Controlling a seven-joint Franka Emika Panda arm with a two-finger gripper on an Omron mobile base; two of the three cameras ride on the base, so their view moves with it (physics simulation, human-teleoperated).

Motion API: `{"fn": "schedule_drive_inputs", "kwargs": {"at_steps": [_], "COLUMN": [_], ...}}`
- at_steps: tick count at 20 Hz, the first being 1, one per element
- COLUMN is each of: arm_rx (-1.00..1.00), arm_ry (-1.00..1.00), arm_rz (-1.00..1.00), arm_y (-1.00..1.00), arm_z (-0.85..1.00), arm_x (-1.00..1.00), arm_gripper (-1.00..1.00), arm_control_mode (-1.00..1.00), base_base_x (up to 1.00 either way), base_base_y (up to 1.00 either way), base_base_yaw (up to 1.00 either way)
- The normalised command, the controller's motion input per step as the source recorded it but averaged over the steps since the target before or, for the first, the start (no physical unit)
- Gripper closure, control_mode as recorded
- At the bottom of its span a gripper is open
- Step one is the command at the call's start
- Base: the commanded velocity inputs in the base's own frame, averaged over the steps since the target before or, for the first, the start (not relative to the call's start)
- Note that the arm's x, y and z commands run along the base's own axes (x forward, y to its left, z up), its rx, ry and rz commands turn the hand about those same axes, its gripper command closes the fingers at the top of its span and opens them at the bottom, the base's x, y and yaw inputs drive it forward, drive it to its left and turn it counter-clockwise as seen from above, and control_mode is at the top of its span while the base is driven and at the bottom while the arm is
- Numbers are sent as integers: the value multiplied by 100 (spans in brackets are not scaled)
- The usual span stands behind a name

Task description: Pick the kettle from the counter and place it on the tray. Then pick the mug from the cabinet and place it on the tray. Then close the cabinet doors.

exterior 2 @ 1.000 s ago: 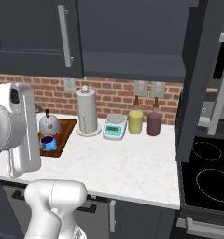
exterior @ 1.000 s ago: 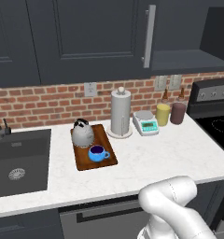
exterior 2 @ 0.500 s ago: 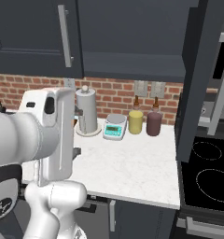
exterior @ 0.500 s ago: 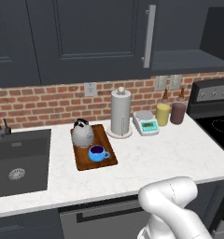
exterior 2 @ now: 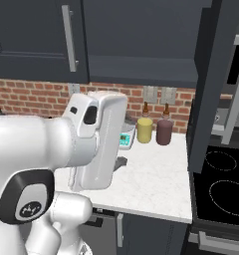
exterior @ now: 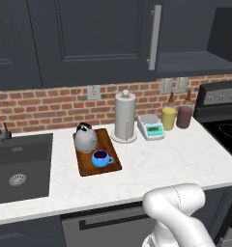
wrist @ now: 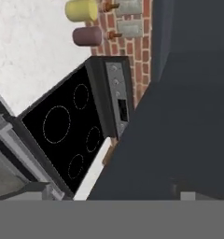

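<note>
The kettle [exterior: 85, 137] and mug [exterior: 102, 157] sit on the tray [exterior: 86, 170] on the worktop [exterior: 176, 159], well apart from the fingers [exterior 2: 120, 162] and on the far side from where they point, so what seems left is the open door [exterior 2: 211, 84], which stands just ahead of them. The fingers are spread wide and hold nothing. The door is likely a stiff, smooth hinged panel that swings lightly. It needs no grip: a flat push on its broad face, away from the hinge, should do, and its bar handle shows on the outer face. The left base view shows the loaded tray and the open shelf. The right base view has the arm in front of the tray but shows the door standing out edge-on. The hand view adds the door's face looming close, with the stove [wrist: 67, 126] beside it.
</note>
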Motion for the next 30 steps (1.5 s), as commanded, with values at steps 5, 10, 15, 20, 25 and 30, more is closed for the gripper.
{"fn": "schedule_drive_inputs", "kwargs": {"at_steps": [5,10,15,20,25,30], "arm_rx": [0,0,0,0,0,0], "arm_ry": [-21,-14,-8,-5,0,-2], "arm_rz": [-25,-6,-1,-9,-14,-9], "arm_y": [-65,-53,-28,-27,-35,-42], "arm_z": [18,12,16,19,24,17], "arm_x": [-24,-47,-64,-53,-40,-14], "arm_gripper": [-100,-100,-100,-100,-100,-100], "arm_control_mode": [-100,-100,-100,-100,-100,-100], "base_base_x": [0,0,0,0,0,0], "base_base_y": [0,0,0,0,0,0], "base_base_yaw": [0,0,0,0,0,0]}}
